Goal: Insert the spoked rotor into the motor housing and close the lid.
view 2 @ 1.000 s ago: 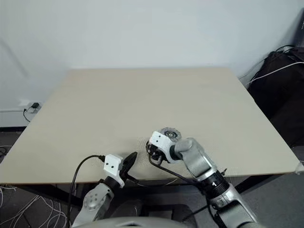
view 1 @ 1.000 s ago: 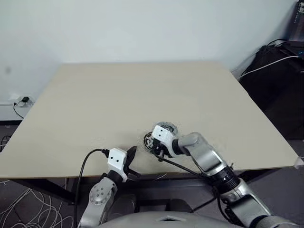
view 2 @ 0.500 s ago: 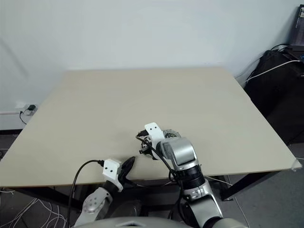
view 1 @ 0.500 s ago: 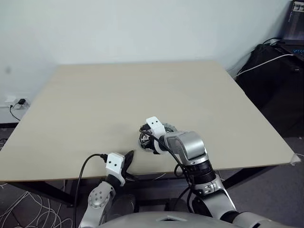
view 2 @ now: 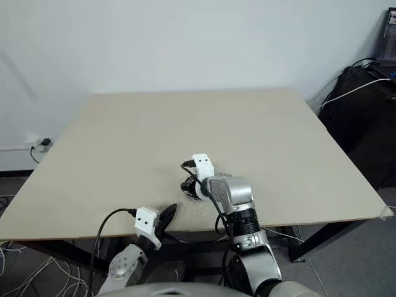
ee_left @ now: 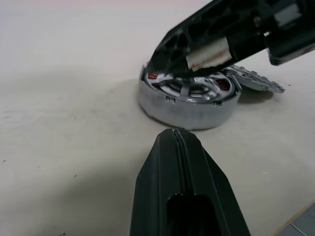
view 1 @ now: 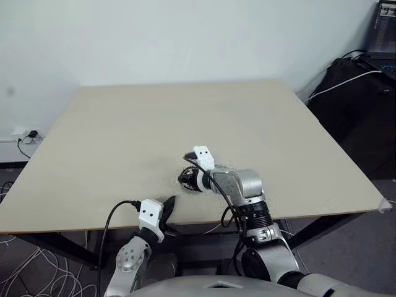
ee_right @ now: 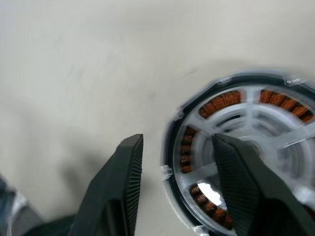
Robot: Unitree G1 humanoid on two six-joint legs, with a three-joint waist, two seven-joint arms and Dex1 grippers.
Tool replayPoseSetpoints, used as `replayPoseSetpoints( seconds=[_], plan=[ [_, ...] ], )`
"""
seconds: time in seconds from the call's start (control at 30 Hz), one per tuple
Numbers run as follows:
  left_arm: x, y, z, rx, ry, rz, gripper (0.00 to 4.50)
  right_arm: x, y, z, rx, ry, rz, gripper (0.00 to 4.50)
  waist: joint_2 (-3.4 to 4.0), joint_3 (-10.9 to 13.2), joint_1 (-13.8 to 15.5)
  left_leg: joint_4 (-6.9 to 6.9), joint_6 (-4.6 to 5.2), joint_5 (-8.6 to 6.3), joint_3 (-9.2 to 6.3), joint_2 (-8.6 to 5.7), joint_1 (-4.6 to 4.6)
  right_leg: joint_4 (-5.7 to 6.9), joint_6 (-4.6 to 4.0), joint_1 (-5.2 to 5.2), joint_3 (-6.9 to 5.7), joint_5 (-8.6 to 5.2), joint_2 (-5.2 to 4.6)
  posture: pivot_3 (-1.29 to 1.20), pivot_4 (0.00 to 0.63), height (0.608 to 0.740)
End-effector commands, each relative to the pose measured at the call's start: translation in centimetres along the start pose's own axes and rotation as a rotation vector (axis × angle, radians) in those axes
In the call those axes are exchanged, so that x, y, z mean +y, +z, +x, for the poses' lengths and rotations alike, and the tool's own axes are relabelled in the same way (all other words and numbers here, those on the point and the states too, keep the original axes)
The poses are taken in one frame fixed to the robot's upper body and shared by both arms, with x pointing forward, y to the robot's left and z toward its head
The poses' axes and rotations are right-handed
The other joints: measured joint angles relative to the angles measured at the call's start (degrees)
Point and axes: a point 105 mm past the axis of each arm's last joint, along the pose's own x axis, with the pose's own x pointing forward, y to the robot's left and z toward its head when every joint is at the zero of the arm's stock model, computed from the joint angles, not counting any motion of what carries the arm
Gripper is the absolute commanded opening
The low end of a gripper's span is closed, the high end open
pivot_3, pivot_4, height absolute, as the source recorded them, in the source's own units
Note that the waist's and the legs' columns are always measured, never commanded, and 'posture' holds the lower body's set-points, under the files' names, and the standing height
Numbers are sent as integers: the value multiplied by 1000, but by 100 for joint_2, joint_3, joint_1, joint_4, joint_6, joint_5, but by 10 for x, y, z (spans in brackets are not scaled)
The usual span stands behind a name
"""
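The left wrist view gave the side of the motor housing (ee_left: 188,101): a low round drum with a pale grey wall, standing flat on the matt beige table (ee_left: 59,123). The spoked rotor (ee_left: 189,87) sat inside it, its silver spokes level with the rim and copper windings showing between them. Just behind the housing lay the lid (ee_left: 256,79), a thin grey disc with a notched edge, flat on the table; whether it touched the housing could not be told. The left gripper (ee_left: 173,132) pointed at the housing from near by, its two black fingers pressed together along a thin seam.

The right wrist view looked down on the rotor (ee_right: 246,147) from above, with the pale spokes, centre hub and orange-brown coils clear, though part of the ring was cut off at the frame edge. The right gripper (ee_right: 178,152) stood spread, one ribbed finger (ee_right: 125,182) outside the housing wall and the other over the rotor face; contact could not be judged.

In the head views the right gripper (view 1: 189,177) hid most of the housing, so the parts there were too small to make out.
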Motion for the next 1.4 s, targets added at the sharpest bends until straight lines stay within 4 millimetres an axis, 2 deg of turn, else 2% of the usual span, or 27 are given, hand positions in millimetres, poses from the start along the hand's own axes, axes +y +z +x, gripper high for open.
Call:
replayPoseSetpoints(
  seconds=[0.03,0.07,0.13,0.2,0.3,0.4,0.63,0.73,0.83,0.97,1.2,1.4],
  plan=[
    [-3,17,4,-56,-20,18,0,19,50,-17,-256,31,-219,2321,15,21,-42,-1,0,0,0,0,-1,0,0,-10,-3,0,-3,0,0,740],
    [-4,18,4,-56,-21,19,0,16,53,-24,-304,2,-352,2139,18,26,-55,-2,0,0,0,0,-4,0,1,-20,-6,1,-4,0,0,740],
    [-4,18,4,-55,-22,19,0,13,52,-30,-339,-26,-498,1732,11,22,-55,1,-1,1,0,0,-3,-1,6,-25,-19,3,-14,0,0,740],
    [-3,19,3,-55,-22,18,0,-6,43,-37,-334,-105,-577,1058,-4,9,-50,9,-3,3,1,-4,4,-1,26,-20,-21,29,-13,0,0,740],
    [-3,19,3,-51,-22,15,0,-24,22,-46,-291,-131,-578,61,-15,3,-22,5,-5,5,-16,-3,5,-7,-11,-28,-19,8,5,0,0,740],
    [-4,19,2,-47,-25,16,0,-36,7,-57,-275,-151,-562,22,-16,4,-17,-1,-9,-22,-17,-3,-4,-23,-7,-37,-5,19,11,0,0,740],
    [-5,20,1,-44,-29,17,0,-95,-21,-86,-200,-498,-576,22,-31,11,77,6,-9,-52,-18,4,-1,-49,-5,-18,-4,7,17,0,0,740],
    [-5,20,0,-41,-30,17,0,-106,-41,-94,-137,-548,-576,22,-37,15,128,16,-8,-52,-15,4,2,-52,-15,-11,-4,-15,17,0,0,740],
    [-4,20,0,-40,-29,20,0,-110,-56,-99,-85,-555,-561,22,-45,20,134,22,-8,-52,-15,4,3,-51,5,-6,0,-22,16,0,0,740],
    [-2,18,-1,-34,-30,24,0,-105,-67,-98,-60,-522,-537,22,-54,25,132,26,-8,-52,-16,7,11,-47,10,2,2,-22,16,0,0,740],
    [-1,16,0,-31,-38,27,0,-88,-75,-85,-38,-404,-529,22,-63,27,132,32,-8,-52,-16,7,9,-48,11,2,1,-21,18,0,0,740],
    [1,13,1,-28,-40,24,0,-86,-75,-79,-29,-384,-518,22,-74,20,127,33,-8,-52,-16,8,12,-47,11,3,1,-20,21,0,0,740]
  ],
)
